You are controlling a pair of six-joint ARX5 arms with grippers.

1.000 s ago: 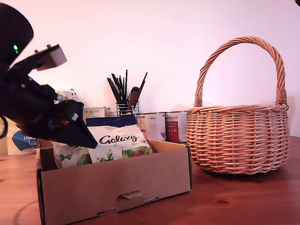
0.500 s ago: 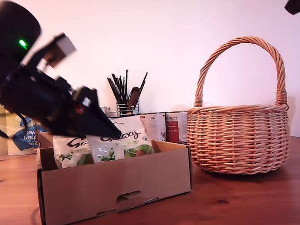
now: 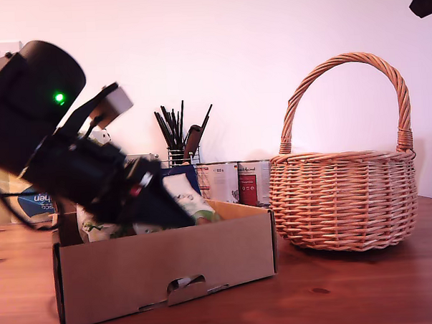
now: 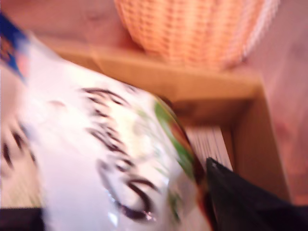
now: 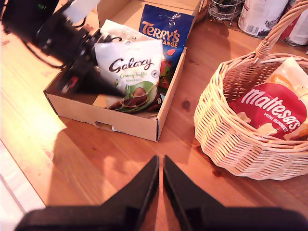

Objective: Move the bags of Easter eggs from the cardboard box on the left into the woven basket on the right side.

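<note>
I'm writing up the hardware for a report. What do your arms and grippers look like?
My first gripper and second gripper both have matte black fingers tapering to wedge-shaped points. The first arm has a bulky rounded black housing with a small green light, a pale grey block mounted on top, black cables and a small red marking near the wrist.

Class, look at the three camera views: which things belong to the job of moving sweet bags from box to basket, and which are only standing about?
Belonging to the job:
Galaxy bag
Terry's bag
Maltesers bag, already in the basket
cardboard box
woven basket
my first gripper

Only standing about:
tins
utensil holder
kitchen towel pack
</note>
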